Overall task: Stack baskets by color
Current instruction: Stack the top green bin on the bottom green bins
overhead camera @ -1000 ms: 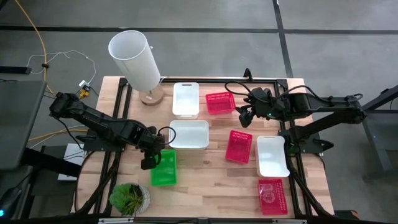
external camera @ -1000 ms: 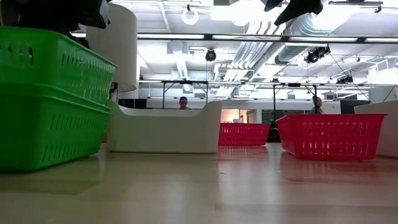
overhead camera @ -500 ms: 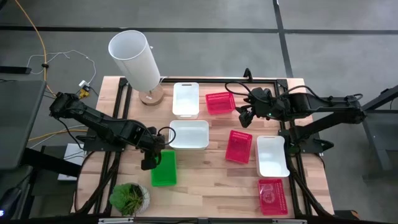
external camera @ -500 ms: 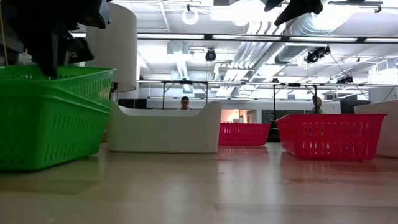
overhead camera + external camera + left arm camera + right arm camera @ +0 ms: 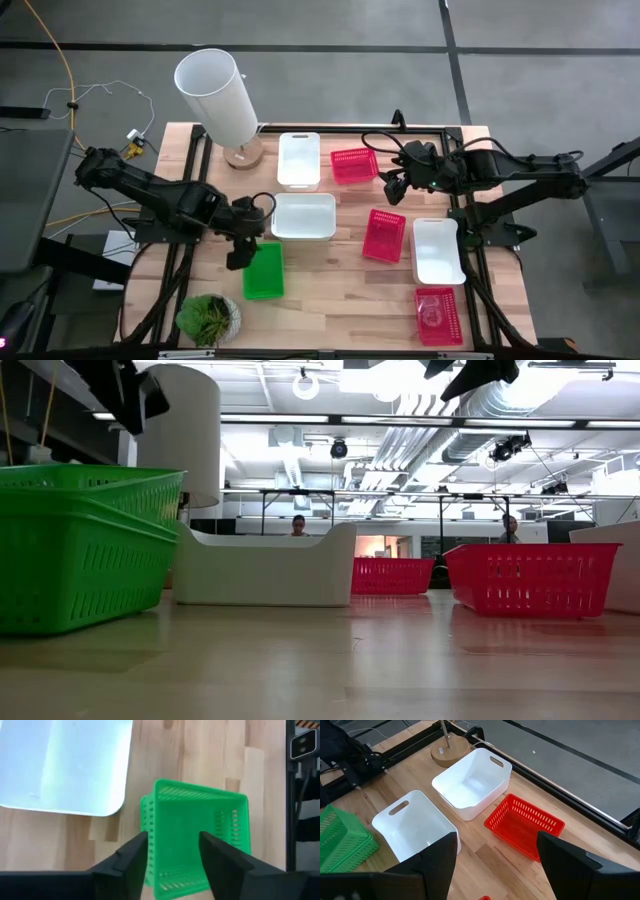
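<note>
A stack of green baskets (image 5: 263, 270) stands nested at the table's near left; the low view shows one green basket (image 5: 80, 550) set level inside another. My left gripper (image 5: 172, 850) hangs open above the stack's far end (image 5: 241, 254), clear of it (image 5: 125, 390). Three white baskets (image 5: 299, 160) (image 5: 304, 216) (image 5: 438, 250) and three red baskets (image 5: 353, 165) (image 5: 384, 235) (image 5: 438, 315) lie singly on the table. My right gripper (image 5: 392, 188) waits open in the air between the two far red baskets, with nothing between its fingers (image 5: 495, 865).
A tall white cylinder lamp (image 5: 218, 97) stands at the far left corner on a wooden foot. A small potted plant (image 5: 208, 318) sits at the near left corner, close to the green stack. Bare wood lies in the near middle of the table (image 5: 340, 290).
My left gripper has opened and let go of the upper green basket, then risen straight up off the stack. That basket, raised and tilted a second ago, has dropped level into the green basket below it.
</note>
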{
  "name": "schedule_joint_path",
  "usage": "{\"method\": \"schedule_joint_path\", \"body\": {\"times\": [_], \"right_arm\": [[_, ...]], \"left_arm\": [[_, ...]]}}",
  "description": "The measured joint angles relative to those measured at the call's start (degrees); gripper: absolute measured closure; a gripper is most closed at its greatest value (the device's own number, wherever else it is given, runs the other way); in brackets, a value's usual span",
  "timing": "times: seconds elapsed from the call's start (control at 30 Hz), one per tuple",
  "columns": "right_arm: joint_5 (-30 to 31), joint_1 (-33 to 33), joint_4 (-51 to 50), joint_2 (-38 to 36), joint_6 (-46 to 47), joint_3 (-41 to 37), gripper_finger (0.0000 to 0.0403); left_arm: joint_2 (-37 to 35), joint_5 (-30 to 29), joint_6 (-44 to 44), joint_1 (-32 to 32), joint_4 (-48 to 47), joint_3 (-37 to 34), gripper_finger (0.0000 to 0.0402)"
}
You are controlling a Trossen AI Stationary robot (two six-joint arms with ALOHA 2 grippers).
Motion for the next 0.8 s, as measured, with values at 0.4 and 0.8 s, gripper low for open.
{"method": "schedule_joint_path", "body": {"times": [0.4,0.8], "right_arm": [[0.17,-0.02,0.11,-0.02,0.00,0.00,0.0144],[0.17,0.00,0.43,0.00,0.02,-0.02,0.0144]], "left_arm": [[-5.50,-2.80,-4.21,-4.28,15.16,-13.00,0.0397],[-5.46,-8.27,-8.87,-4.65,23.04,-18.78,0.0401]]}}
